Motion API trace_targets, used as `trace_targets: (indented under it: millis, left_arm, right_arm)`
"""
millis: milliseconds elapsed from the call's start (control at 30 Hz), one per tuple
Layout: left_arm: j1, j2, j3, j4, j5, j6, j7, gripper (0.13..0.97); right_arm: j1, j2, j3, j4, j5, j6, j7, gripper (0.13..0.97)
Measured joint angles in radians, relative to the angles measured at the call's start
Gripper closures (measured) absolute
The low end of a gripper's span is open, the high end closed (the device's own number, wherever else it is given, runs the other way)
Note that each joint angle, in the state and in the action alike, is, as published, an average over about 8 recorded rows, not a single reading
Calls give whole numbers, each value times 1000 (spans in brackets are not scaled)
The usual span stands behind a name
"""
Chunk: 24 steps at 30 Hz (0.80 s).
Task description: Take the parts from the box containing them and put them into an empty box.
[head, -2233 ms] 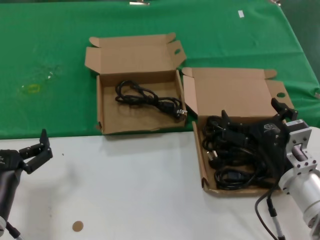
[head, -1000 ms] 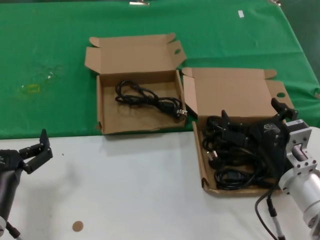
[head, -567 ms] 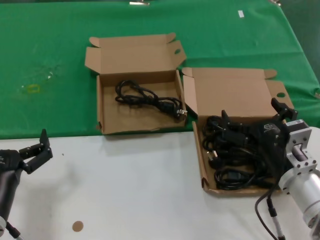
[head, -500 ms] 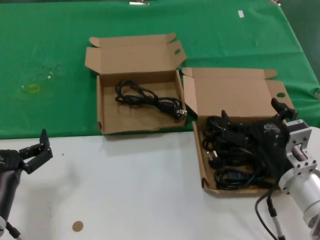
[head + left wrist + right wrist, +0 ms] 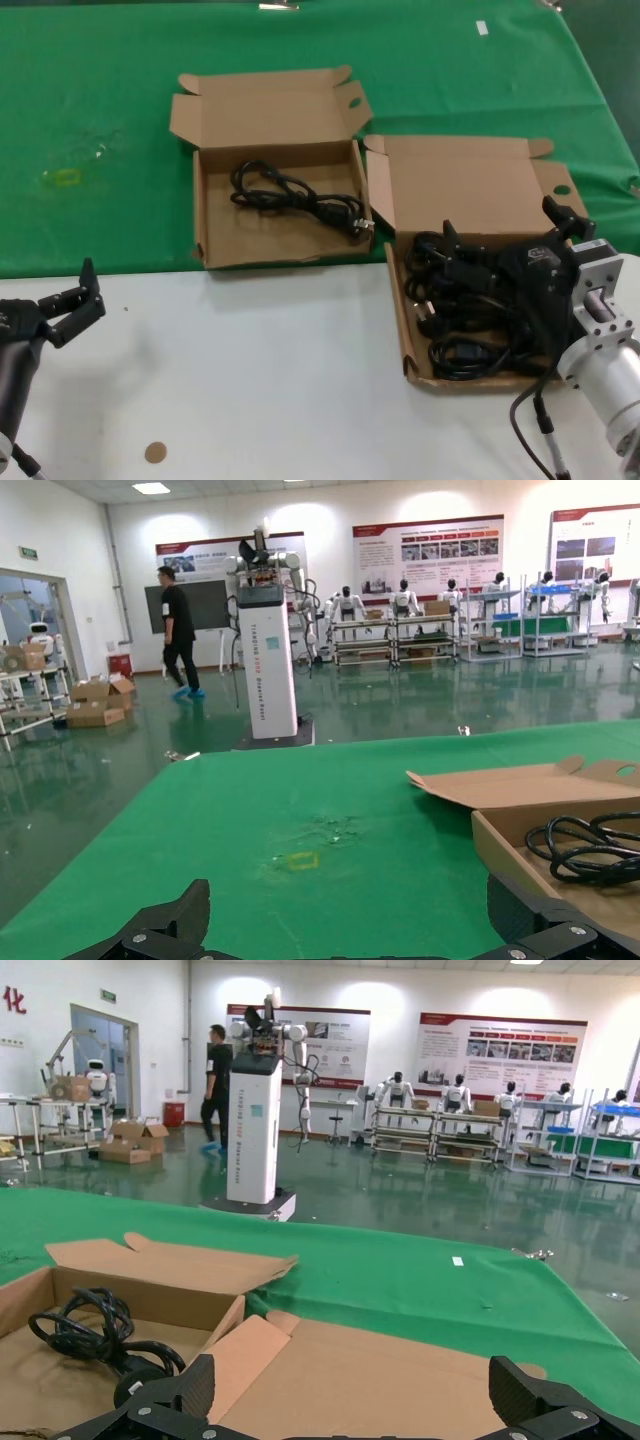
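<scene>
The box containing the parts [image 5: 408, 330] stands at the right with its lid [image 5: 470, 190] open; several black power cables [image 5: 450, 305] are piled in it. The other box [image 5: 205, 215], with an oval hole in its lid flap [image 5: 352, 103], lies left of it and holds one black cable [image 5: 295, 195]. My right gripper [image 5: 503, 225] is open, low over the cable pile; the right wrist view [image 5: 355, 1400] shows the lid [image 5: 400, 1380] between its wide fingers. My left gripper [image 5: 65, 290] is open and empty over the white table at the near left, and also shows in the left wrist view [image 5: 350, 920].
A green cloth [image 5: 100, 100] covers the far part of the table, with a yellow mark [image 5: 62, 177] on it. The near part is a white surface [image 5: 250, 380] with a small brown disc [image 5: 154, 452]. The left wrist view shows the one-cable box [image 5: 500, 845] to one side.
</scene>
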Motion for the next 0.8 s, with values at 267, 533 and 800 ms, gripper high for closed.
trace_targets:
  millis: [267,533,800]
  left_arm:
    - [0,0,0,0,0,0,0,132]
    - [0,0,0,0,0,0,0,132]
    - [0,0,0,0,0,0,0,132]
  right_arm:
    - [0,0,0,0,0,0,0,129]
    - [0,0,0,0,0,0,0,129]
    - [0,0,0,0,0,0,0,129]
